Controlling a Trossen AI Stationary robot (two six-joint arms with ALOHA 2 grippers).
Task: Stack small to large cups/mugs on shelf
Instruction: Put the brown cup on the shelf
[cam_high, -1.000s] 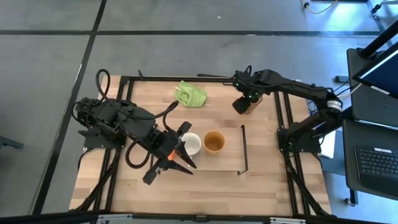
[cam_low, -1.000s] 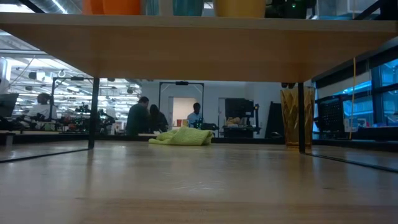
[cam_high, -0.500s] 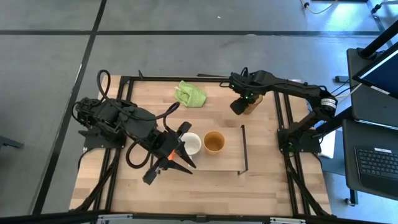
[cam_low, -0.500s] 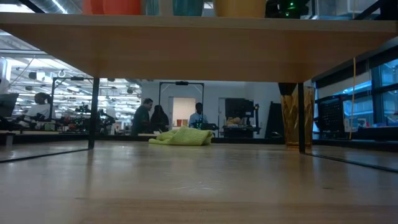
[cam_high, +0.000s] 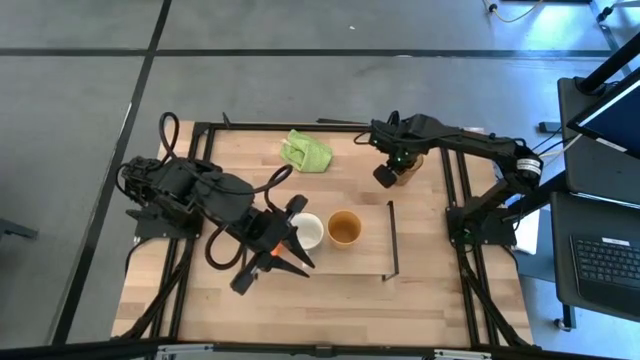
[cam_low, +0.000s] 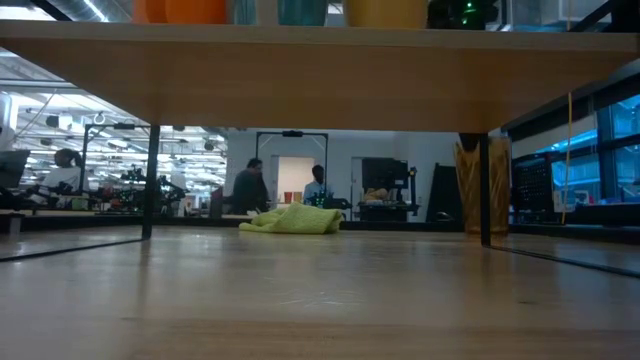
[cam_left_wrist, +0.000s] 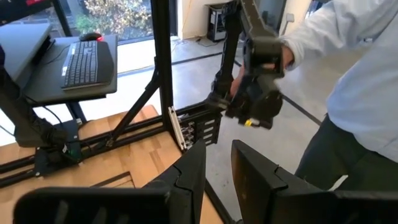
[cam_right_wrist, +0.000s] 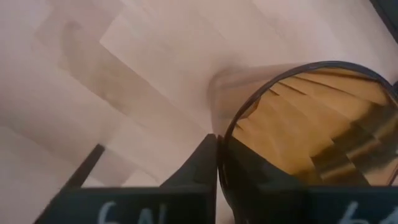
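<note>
The amber tumbler (cam_high: 407, 166) (cam_low: 472, 190) stands on its base on the table at the far right, beyond the shelf (cam_high: 365, 260). My right gripper (cam_high: 386, 176) (cam_right_wrist: 217, 146) is shut on it. A white mug (cam_high: 306, 232) and a tan-brown cup (cam_high: 344, 228) stand side by side on the shelf board. My left gripper (cam_high: 292, 240) (cam_left_wrist: 216, 180) waits just left of the white mug. It is open, and its wrist view shows nothing between the fingers. My right gripper pinches the tumbler's rim (cam_right_wrist: 225, 138) on the side toward the table's left. One finger (cam_right_wrist: 204, 163) is outside the wall and the other is inside the tumbler. The fingers come from above, pointing down. The tumbler stands upright with its base on the table.
A green cloth (cam_high: 306, 150) (cam_low: 295, 220) lies at the table's far middle. The shelf's black end frame (cam_high: 392, 240) stands between the cups and the tumbler; its post (cam_low: 485, 190) partly covers the tumbler in the low view. A person (cam_left_wrist: 360, 93) stands beyond the table's near edge.
My right gripper has come down onto the tumbler, and one finger now reaches inside its top. The tumbler has shifted a little toward the table's right edge, staying upright on the table.
</note>
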